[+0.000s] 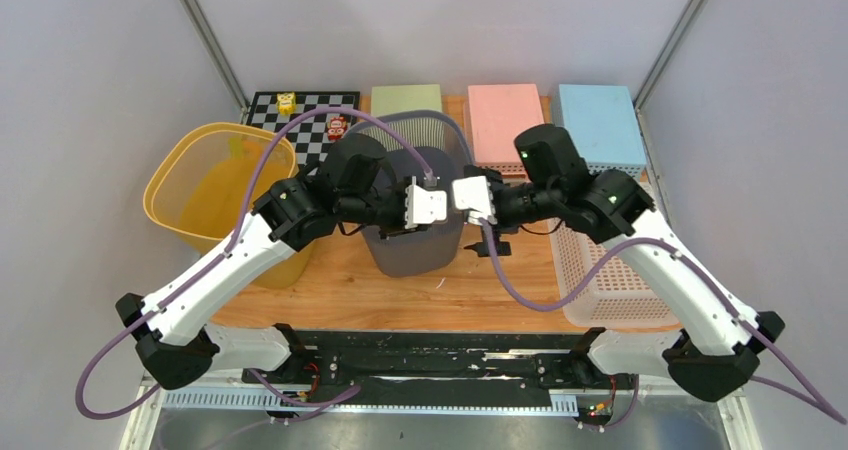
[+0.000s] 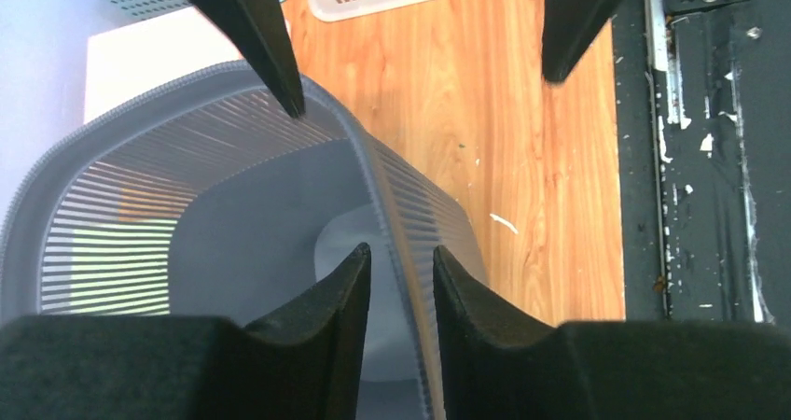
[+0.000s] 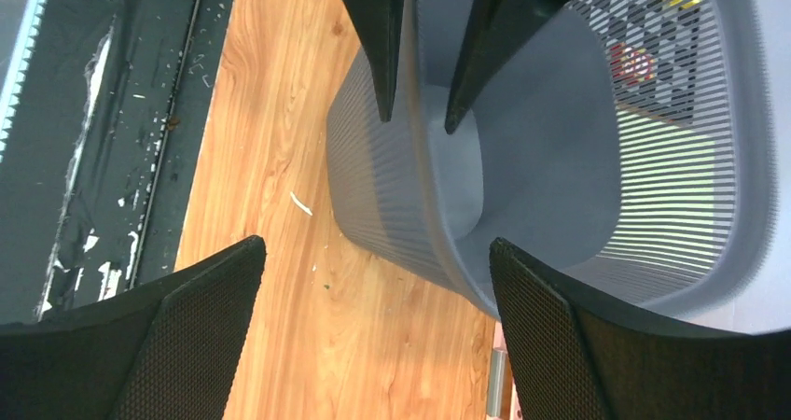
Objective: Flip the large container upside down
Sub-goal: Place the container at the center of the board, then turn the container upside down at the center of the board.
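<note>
The large container is a grey slatted bin (image 1: 415, 255) standing upright with its mouth up in the middle of the wooden table. Its hollow inside shows in both wrist views (image 2: 233, 215) (image 3: 560, 140). My left gripper (image 1: 425, 207) (image 2: 401, 249) straddles the bin's near rim, one finger inside and one outside. Its jaws are slightly open, with a thin gap to the wall. My right gripper (image 1: 470, 198) (image 3: 375, 245) faces it from the right and is wide open. One of its fingers (image 3: 560, 336) hangs over the bin's rim, the other over bare wood.
A yellow bin (image 1: 215, 195) stands at the left and a white perforated basket (image 1: 610, 270) at the right. Behind are a chessboard (image 1: 305, 120) with small toys and green (image 1: 406, 100), pink (image 1: 505, 115) and blue (image 1: 598, 120) boxes. A black rail (image 1: 430, 350) runs along the near edge.
</note>
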You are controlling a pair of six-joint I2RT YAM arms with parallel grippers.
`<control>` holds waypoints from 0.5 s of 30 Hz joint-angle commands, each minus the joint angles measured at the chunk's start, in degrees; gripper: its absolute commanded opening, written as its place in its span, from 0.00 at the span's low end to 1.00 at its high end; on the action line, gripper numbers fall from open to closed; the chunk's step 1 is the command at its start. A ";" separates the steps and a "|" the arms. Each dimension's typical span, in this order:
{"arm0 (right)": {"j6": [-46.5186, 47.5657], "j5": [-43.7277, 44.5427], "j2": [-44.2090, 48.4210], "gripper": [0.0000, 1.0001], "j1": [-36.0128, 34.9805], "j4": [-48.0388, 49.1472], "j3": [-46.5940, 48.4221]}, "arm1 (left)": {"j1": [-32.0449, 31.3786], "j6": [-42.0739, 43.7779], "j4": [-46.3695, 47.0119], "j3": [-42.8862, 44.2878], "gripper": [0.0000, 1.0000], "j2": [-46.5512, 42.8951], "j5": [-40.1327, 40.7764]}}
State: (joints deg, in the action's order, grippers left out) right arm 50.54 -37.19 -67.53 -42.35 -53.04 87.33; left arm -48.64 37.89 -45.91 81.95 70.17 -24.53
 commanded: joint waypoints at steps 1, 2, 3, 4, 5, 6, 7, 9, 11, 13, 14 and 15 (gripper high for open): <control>-2.99 7.91 -3.31 0.91 -4.49 3.89 0.52 | -0.32 1.08 1.59 1.98 0.34 -1.81 2.43; -3.15 8.94 -3.92 0.90 -5.02 4.55 0.53 | -0.31 1.35 1.42 1.91 0.35 -2.07 2.54; -3.17 9.64 -4.48 0.90 -5.37 5.02 0.69 | -0.31 1.59 1.05 1.94 0.38 -2.26 2.56; -3.17 10.16 -5.04 0.89 -5.60 5.31 1.02 | -0.31 1.82 0.59 1.97 0.41 -2.67 2.64; -3.26 10.68 -5.77 0.89 -5.85 5.39 1.51 | -0.31 1.85 0.30 2.12 0.44 -2.97 2.87; -3.49 10.75 -6.18 0.88 -5.97 5.40 2.01 | -0.27 2.06 -0.09 2.41 0.50 -3.39 3.06; -3.72 10.74 -6.43 0.87 -5.97 5.36 2.46 | -0.23 2.22 -0.52 2.85 0.57 -3.90 3.38; -3.55 10.29 -6.77 0.87 -5.99 5.10 2.84 | 0.28 2.18 -1.34 3.92 0.74 -4.96 3.81; -3.00 10.13 -7.31 0.87 -6.16 4.83 2.85 | 1.40 1.56 -1.71 5.22 0.95 -6.47 4.44; -2.46 10.00 -8.11 0.87 -6.17 4.43 2.87 | 2.93 0.52 -1.54 6.39 1.00 -7.99 5.57; -2.28 9.88 -8.48 0.87 -6.19 4.28 2.78 | 3.73 -0.15 -1.16 6.80 1.00 -8.76 6.43; -2.17 9.61 -8.84 0.86 -6.25 4.18 2.76 | 4.74 -1.00 -0.52 7.03 1.00 -9.61 7.22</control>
State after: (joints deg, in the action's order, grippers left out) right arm 48.03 -28.05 -75.33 -47.66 -47.77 89.12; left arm -46.70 39.07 -47.29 86.26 64.12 -20.18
